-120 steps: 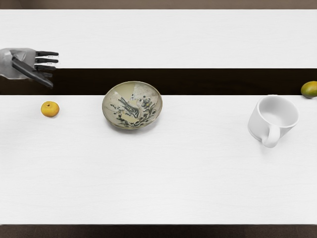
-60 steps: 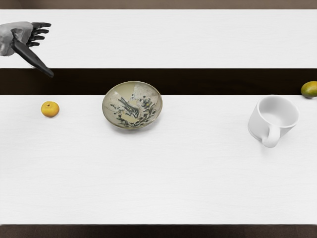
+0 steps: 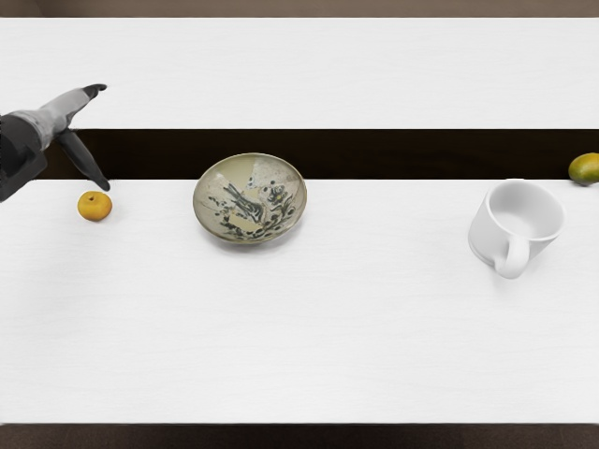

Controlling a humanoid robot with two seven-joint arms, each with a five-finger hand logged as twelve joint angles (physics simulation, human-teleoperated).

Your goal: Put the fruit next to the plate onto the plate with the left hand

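A small orange fruit (image 3: 94, 206) lies on the white table, left of the patterned plate (image 3: 250, 197). My left hand (image 3: 80, 126) comes in from the left edge and hovers just above and behind the fruit. Its fingers are spread and hold nothing: the thumb tip (image 3: 100, 182) points down close to the fruit's upper right, the other fingers (image 3: 92, 91) reach up and away. The plate has a beige glaze with dark markings and nothing on it. The right hand is out of view.
A white mug (image 3: 516, 225) stands upright at the right. A yellow-green fruit (image 3: 585, 168) sits at the far right edge. A dark gap (image 3: 374, 154) separates the near table from a second white surface behind.
The left hand rose toward the far surface, then dropped again and turned, its thumb now just above the orange fruit. Fruit, plate and mug have not moved.
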